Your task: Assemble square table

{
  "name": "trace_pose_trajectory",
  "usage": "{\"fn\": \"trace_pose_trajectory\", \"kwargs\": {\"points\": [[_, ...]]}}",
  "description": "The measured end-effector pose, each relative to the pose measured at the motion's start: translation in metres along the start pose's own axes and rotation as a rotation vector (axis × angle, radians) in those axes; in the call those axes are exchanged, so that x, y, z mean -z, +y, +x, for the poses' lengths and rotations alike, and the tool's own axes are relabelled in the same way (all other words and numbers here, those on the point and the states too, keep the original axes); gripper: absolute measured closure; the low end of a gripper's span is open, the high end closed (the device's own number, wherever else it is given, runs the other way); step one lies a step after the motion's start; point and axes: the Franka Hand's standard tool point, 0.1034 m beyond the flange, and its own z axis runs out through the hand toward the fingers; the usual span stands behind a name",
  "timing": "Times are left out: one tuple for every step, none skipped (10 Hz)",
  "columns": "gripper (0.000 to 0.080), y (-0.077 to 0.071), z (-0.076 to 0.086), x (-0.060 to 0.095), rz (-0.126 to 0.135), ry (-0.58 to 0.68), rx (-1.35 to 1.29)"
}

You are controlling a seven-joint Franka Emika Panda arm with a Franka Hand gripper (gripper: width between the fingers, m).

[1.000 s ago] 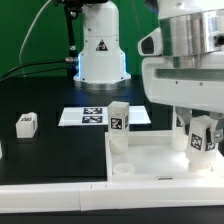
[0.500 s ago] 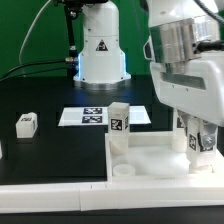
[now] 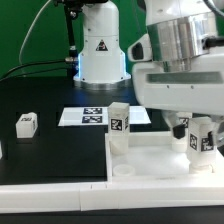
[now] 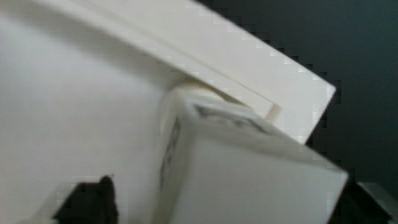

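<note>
Exterior view: a black table with the white robot base at the back. The white square plate lies flat at the front, toward the exterior view's right. A round socket shows at its front corner on the exterior view's left. The back leg stands upright on the plate's rear corner on that same side, with a black-and-white tag facing the camera. The right leg stands upright on the plate near its edge on the exterior view's right. The arm's large white hand hangs straight above it, and the gripper is down around the top of this leg. The pincer is not clamped on the leg, only loosely around it. A loose leg lies on the table well apart, on the exterior view's left. The marker board lies flat behind the plate. A long white rail runs along the front edge.

Wrist view: very close and blurred. The right leg fills the middle, seen from above, standing on the plate next to its raised rim. One dark fingertip shows beside the leg, with a strip of white plate between them. A second dark shape sits at the leg's other side.
</note>
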Motion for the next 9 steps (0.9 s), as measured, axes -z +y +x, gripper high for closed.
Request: {"fn": "trace_pose_trajectory", "kwargs": {"points": [[0.0173, -0.002, -0.005, 0.000, -0.002, 0.000, 0.080], [0.0155, 0.000, -0.003, -0.001, -0.005, 0.001, 0.130], [0.0155, 0.001, -0.002, -0.001, -0.007, 0.002, 0.199], [0.0151, 0.000, -0.004, -0.001, -0.021, 0.007, 0.352], [0.0151, -0.004, -0.010, -0.002, -0.044, 0.008, 0.558], [0.0151, -0.006, -0.017, -0.004, -0.081, -0.024, 0.778], [0.0151, -0.007, -0.017, -0.005, -0.091, -0.030, 0.857], [0.0173, -0.006, -0.016, -0.005, -0.089, -0.025, 0.790], [0.0173, -0.006, -0.016, -0.005, -0.090, -0.024, 0.780]]}}
